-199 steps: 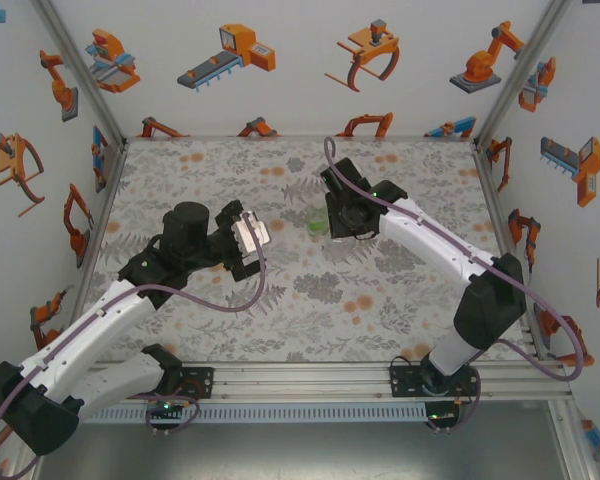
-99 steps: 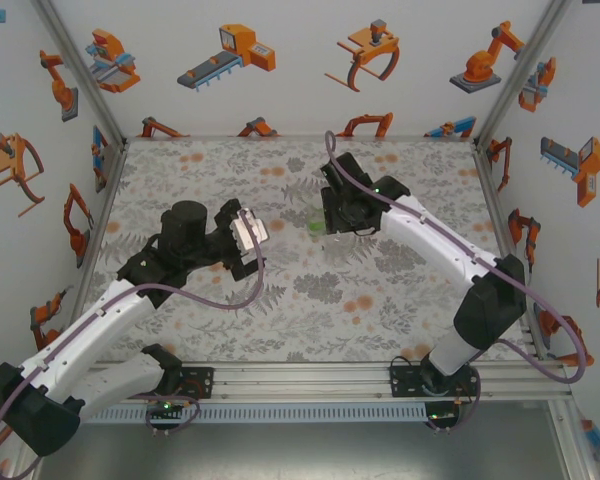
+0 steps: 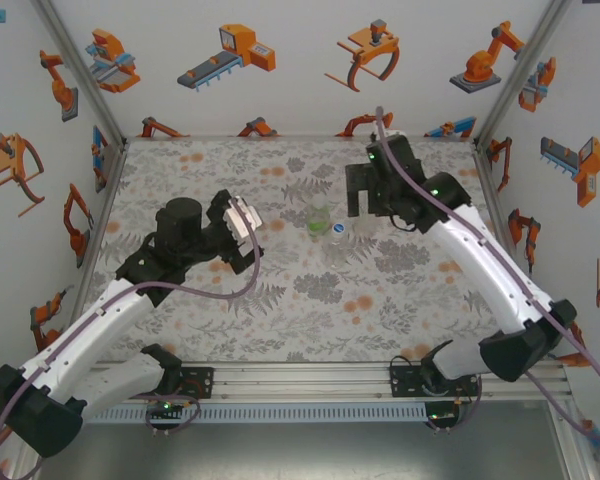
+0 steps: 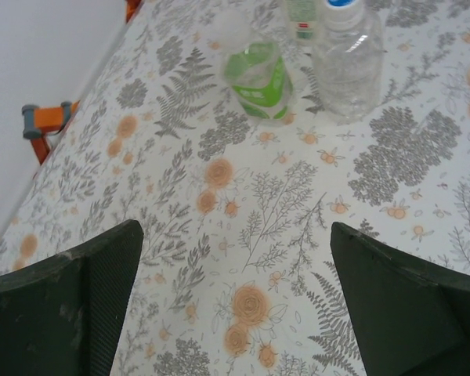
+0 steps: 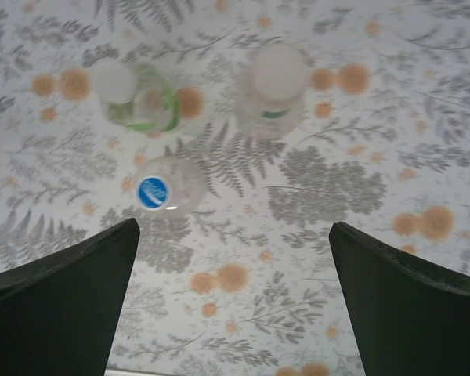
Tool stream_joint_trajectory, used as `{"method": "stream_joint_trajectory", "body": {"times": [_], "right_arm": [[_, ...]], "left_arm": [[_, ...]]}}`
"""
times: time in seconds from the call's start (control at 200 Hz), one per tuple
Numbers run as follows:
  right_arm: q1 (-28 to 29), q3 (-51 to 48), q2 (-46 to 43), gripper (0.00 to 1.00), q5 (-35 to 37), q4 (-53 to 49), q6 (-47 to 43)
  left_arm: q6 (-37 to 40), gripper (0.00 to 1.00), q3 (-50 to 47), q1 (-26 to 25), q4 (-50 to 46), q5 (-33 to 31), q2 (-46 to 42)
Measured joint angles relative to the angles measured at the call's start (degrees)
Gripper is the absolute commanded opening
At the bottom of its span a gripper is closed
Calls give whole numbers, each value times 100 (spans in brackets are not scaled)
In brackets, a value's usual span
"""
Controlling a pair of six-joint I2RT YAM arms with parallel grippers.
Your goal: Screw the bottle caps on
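Note:
Three small bottles stand close together mid-table. The green-tinted bottle [image 4: 255, 77] [image 3: 319, 221] has a pale cap [image 5: 113, 79] on top. The clear bottle [image 4: 347, 63] carries a blue cap [image 5: 153, 192] [image 3: 338, 230]. A third bottle [image 5: 272, 106] wears a whitish cap [image 5: 277, 70]. My left gripper [image 4: 235, 235] [image 3: 248, 234] is open and holds nothing, left of the bottles and aimed at them. The right gripper [image 5: 235, 227] [image 3: 368, 208] hangs open and empty above and just right of the group.
The floral table cover [image 3: 310, 300] runs to white walls with robot pictures on three sides. An orange and grey figure [image 4: 43, 125] marks the wall by the left table edge. Bare cloth lies in front of the bottles.
The right gripper has opened, lifted off the bottles and drawn back to the far right, uncovering the blue-capped bottle. The left gripper has opened wider and pulled slightly left.

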Motion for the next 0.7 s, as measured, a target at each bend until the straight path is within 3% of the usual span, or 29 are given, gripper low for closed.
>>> {"method": "stream_joint_trajectory", "body": {"times": [0.165,0.38,0.506,0.701], "right_arm": [[-699,-802,-682,99,459,192,-278],[-1792,-2977,-1270,99,772,1357,-798],[-2275,-4435,-1484,99,706,2627,-1128],[-2811,-6642,-1351,99,251,5510,-1554]], "left_arm": [[-898,97,22,146,142,-887,223],[-2190,97,-363,643,520,-1895,426],[-2485,97,-1130,811,1023,-2531,420],[-2479,97,-2424,1443,2245,-3093,538]]}}
